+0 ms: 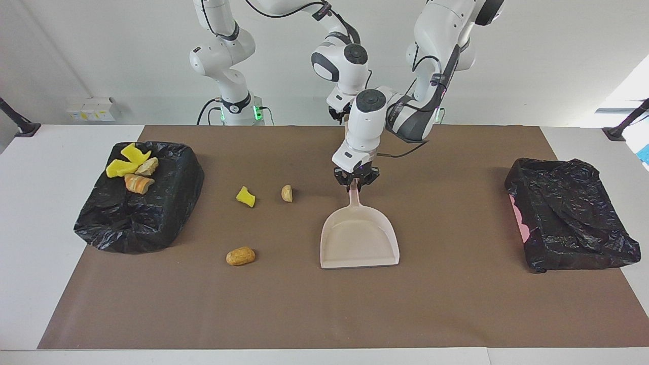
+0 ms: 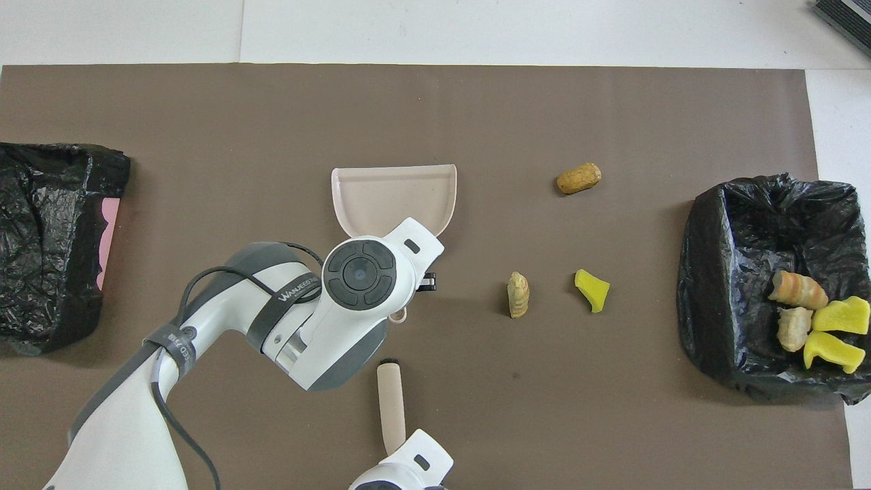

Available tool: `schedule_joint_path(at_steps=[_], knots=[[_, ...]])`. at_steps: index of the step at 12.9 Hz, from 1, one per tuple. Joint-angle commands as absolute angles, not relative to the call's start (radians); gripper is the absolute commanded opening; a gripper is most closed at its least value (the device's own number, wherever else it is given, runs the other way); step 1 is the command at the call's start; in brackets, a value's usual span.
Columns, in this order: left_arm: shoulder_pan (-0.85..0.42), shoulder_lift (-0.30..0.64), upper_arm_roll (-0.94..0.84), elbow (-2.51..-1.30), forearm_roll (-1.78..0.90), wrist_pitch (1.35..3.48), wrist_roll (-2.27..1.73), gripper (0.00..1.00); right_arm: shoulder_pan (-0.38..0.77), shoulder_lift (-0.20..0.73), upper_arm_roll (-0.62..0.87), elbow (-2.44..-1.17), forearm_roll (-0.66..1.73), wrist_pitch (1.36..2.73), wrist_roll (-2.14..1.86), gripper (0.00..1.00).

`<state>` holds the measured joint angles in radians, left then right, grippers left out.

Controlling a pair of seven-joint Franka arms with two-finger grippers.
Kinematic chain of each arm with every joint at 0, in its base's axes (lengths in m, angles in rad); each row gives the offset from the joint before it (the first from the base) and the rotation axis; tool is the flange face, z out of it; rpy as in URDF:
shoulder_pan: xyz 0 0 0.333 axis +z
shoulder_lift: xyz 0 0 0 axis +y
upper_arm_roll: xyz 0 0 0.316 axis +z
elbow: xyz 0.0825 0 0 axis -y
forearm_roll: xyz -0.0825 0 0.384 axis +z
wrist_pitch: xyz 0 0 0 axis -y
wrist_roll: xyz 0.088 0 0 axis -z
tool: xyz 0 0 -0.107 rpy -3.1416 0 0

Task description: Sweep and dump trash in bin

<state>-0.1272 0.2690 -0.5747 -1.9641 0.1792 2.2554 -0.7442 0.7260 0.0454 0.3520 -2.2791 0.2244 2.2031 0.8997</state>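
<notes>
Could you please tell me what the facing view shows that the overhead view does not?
Facing only: the left gripper, fingers shut on the dustpan handle, which the arm covers from overhead. Overhead only: a beige stick at the right gripper. Both: three loose trash lumps, the bin holding four more, and a second bin.
</notes>
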Motion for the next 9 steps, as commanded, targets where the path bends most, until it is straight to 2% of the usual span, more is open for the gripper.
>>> schedule_joint_path(at_steps=[1,2,5,7,9], knots=[[-0.101,0.230,-0.574,-1.935,0.201,2.182,-0.628,0.00,0.715,0.029,0.351,-2.278,0.273,2.186,0.851,0.32],[-0.098,0.226,-0.569,-1.913,0.199,2.134,-0.545,0.00,0.715,0.028,0.351,-2.278,0.276,2.186,0.842,0.26],[-0.039,0.170,-0.566,-1.907,0.186,2.018,-0.228,0.00,0.712,0.026,0.347,-2.275,0.278,2.184,0.842,0.19],[-0.014,0.144,-0.560,-1.907,0.173,1.945,0.002,0.00,0.712,0.018,0.344,-2.275,0.278,2.180,0.847,0.00],[0.015,0.129,-0.558,-1.907,0.166,1.910,0.192,0.00,0.668,-0.006,0.339,-2.251,0.314,2.128,0.842,0.00]])
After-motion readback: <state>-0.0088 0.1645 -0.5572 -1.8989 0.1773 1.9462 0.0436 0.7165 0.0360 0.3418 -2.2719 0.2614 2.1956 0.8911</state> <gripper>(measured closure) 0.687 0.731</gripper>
